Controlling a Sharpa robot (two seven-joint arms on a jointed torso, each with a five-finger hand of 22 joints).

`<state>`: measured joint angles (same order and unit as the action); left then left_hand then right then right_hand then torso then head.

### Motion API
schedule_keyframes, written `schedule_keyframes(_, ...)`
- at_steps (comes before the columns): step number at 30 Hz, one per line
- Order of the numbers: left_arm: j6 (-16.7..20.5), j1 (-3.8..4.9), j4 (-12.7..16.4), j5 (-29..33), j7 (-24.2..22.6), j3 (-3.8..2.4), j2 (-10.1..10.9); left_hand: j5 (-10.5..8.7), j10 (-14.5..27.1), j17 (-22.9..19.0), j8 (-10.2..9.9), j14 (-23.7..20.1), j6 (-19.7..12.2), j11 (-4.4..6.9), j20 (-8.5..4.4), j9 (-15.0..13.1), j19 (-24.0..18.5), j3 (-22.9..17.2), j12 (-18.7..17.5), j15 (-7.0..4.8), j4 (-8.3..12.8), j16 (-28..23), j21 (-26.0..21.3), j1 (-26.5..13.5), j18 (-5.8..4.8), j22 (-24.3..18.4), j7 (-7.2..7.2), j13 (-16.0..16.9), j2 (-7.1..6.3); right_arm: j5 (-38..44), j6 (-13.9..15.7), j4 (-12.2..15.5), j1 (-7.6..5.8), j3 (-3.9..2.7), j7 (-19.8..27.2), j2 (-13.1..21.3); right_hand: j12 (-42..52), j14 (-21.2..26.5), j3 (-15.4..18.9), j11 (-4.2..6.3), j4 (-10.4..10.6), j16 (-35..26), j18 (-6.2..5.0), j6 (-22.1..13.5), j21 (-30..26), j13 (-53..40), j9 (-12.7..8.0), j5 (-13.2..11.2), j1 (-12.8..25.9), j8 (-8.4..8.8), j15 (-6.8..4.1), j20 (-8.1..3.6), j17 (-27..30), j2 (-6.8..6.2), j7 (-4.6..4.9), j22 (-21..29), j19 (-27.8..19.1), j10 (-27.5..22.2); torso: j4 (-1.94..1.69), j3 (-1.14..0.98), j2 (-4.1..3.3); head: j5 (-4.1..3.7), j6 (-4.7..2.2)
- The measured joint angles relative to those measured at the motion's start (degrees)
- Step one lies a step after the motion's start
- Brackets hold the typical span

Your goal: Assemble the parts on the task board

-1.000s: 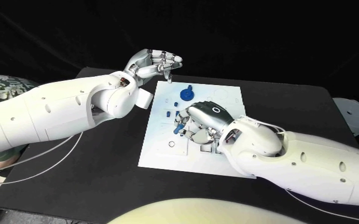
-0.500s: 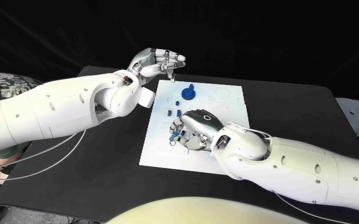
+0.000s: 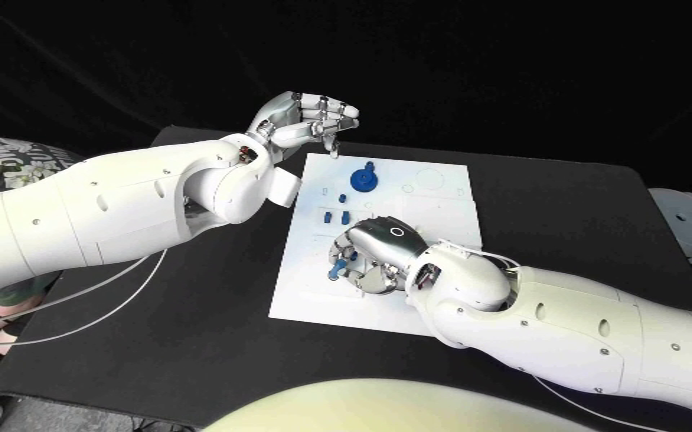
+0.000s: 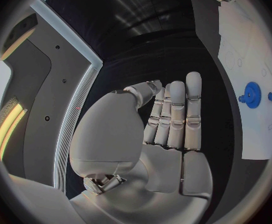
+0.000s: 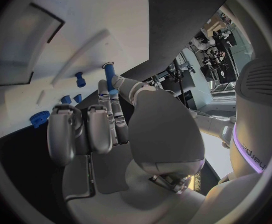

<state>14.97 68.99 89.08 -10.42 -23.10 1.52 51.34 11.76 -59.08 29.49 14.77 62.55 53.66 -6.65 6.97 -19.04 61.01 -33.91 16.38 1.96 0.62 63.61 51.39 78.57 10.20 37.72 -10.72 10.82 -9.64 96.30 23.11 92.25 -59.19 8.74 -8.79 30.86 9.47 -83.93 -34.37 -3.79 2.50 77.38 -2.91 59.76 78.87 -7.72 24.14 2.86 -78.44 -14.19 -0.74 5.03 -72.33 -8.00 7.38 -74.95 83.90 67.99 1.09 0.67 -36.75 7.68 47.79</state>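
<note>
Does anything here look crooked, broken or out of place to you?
Nothing stands out. The white board lies flat on the black table, with a blue gear and small blue pieces on it. The right hand holds a blue peg; the left hand hovers off the board.

Two glossy white arms with dark screw dots; a thin white cable trails beneath the left arm. Behind the fingers, the silver right hand (image 3: 387,239) bears an oval ring mark; the left hand (image 3: 300,120) is silver too
</note>
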Motion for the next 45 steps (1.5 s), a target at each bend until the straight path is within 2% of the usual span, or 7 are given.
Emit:
schedule_keyframes(28, -0.1, 0.01, 0.1, 0.0, 0.2, 0.0, 0.1, 0.0, 0.2, -0.1, 0.0, 0.0, 0.0, -0.22, 0.0, 0.0, 0.0, 0.0, 0.0, 0.0, 0.0, 0.0, 0.0, 0.0, 0.0, -0.1, 0.0, 0.0, 0.0, 4.1, -2.2, -0.7, 0.5, -0.01, -3.1, -2.2, 0.0, 0.0, 0.1, -0.17, -0.1, 0.0, -0.05, 0.0, 0.3, 0.0, 0.5, 0.1, -0.1, -0.01, 0.0, 0.0, 0.2, 0.13, 0.08, 0.0, 0.0, 0.4, -0.11, 0.08, 0.01, 0.05, 0.34)
schedule_keyframes(31, -0.1, 0.01, 0.1, 0.0, 0.2, 0.0, 0.1, 0.0, 0.2, -0.1, 0.0, 0.0, 0.0, -0.22, 0.0, 0.0, 0.0, 0.0, 0.0, 0.0, 0.0, 0.0, 0.0, 0.0, 0.0, -0.1, 0.0, 0.0, 0.0, 4.4, -2.3, -0.7, 0.53, 0.02, -3.4, -2.3, -0.9, 0.0, 0.1, -0.72, -0.1, 0.0, -0.06, -1.1, 0.0, 0.0, 0.8, 0.5, 1.0, 0.41, 0.04, 0.0, 0.3, -1.02, 1.08, 0.0, 0.0, -0.6, -0.1, 0.09, 0.02, 0.06, 0.36)
schedule_keyframes(38, -0.1, 0.0, 0.1, 0.0, 0.3, 0.0, 0.1, 0.0, 0.2, -0.1, 0.0, 0.0, 0.0, -0.22, 0.0, 0.0, 0.0, 0.2, 0.3, 0.0, -0.2, 0.0, -0.2, 0.0, 0.0, -0.1, 0.0, 0.0, 0.0, 4.7, -1.5, -0.5, 0.97, 0.42, -5.1, -1.6, -3.8, 0.0, 1.5, -2.37, 1.1, -0.9, -0.33, -6.3, -9.0, 1.7, -0.9, 1.9, 4.7, 4.26, 1.52, 1.5, 2.3, -4.69, 2.38, 0.0, -0.4, -6.4, -0.05, 0.07, 0.06, 0.09, 0.39)
schedule_keyframes(39, -0.1, 0.0, 0.1, 0.0, 0.4, 0.0, 0.1, 0.0, 0.2, -0.1, 0.0, 0.0, 0.0, -0.22, 0.0, 0.0, 0.0, 0.2, 0.3, 0.0, -0.2, 0.0, -0.2, 0.0, 0.0, -0.1, 0.0, 0.0, 0.0, 4.6, -1.2, -0.4, 0.97, 0.41, -5.4, -1.4, -4.3, -0.1, 2.2, -2.63, 1.1, -1.4, -1.05, -6.7, -10.2, 2.0, -1.1, 2.0, 5.0, 4.6, 1.79, 1.78, 2.9, -5.0, 2.63, 0.0, -0.7, -7.8, -0.05, 0.07, 0.07, 0.1, 0.39)
schedule_keyframes(42, -0.1, 0.0, 0.1, 0.0, 0.4, 0.0, 0.1, 0.0, 0.2, -0.1, 0.0, 0.0, 0.0, -0.21, 0.0, 0.0, 0.0, 0.2, 0.3, 0.0, -0.2, 0.0, -0.2, 0.0, 0.0, -0.1, 0.0, 0.0, 0.0, 4.5, -0.2, 0.0, 0.95, 0.39, -5.9, -0.9, -4.8, -0.1, 6.7, -2.99, 1.6, -2.7, -1.44, -8.8, -14.3, 3.2, -1.6, 2.9, 5.0, 5.87, 2.17, 2.05, 5.0, -5.22, 2.66, 0.0, -2.1, -11.7, -0.05, 0.07, 0.07, 0.12, 0.38)
schedule_keyframes(43, -0.1, 0.0, 0.1, 0.0, 0.5, 0.0, 0.1, 0.0, 0.2, -0.1, 0.0, 0.0, 0.0, -0.21, 0.0, 0.0, 0.0, 0.2, 0.3, 0.0, -0.2, 0.0, -0.2, 0.0, 0.0, -0.1, 0.0, 0.0, 0.0, 4.4, 0.4, 0.3, 0.94, 0.38, -6.0, -0.7, -4.3, -0.1, 10.2, -3.08, 2.0, -3.0, -1.96, -9.2, -15.4, 3.4, -1.7, 3.4, 3.8, 6.13, 2.17, 2.17, 5.5, -4.44, 2.63, 0.0, -2.2, -12.6, -0.05, 0.07, 0.07, 0.12, 0.37)
schedule_keyframes(45, -0.1, 0.0, 0.1, 0.0, 0.5, 0.0, 0.1, 0.0, 0.2, -0.1, 0.0, 0.0, 0.0, -0.21, 0.0, 0.0, 0.0, 0.2, 0.3, 0.0, -0.2, 0.0, -0.2, 0.0, 0.0, -0.1, 0.0, 0.0, 0.0, 4.3, 1.2, 0.9, 0.94, 0.36, -6.1, -0.2, -3.1, -0.1, 15.8, -3.13, 3.3, -3.1, -1.96, -10.0, -16.8, 3.7, -2.0, 3.4, 1.8, 6.6, 2.17, 2.36, 6.1, -3.22, 2.22, 0.0, -2.4, -14.1, -0.05, 0.03, 0.06, 0.12, 0.34)
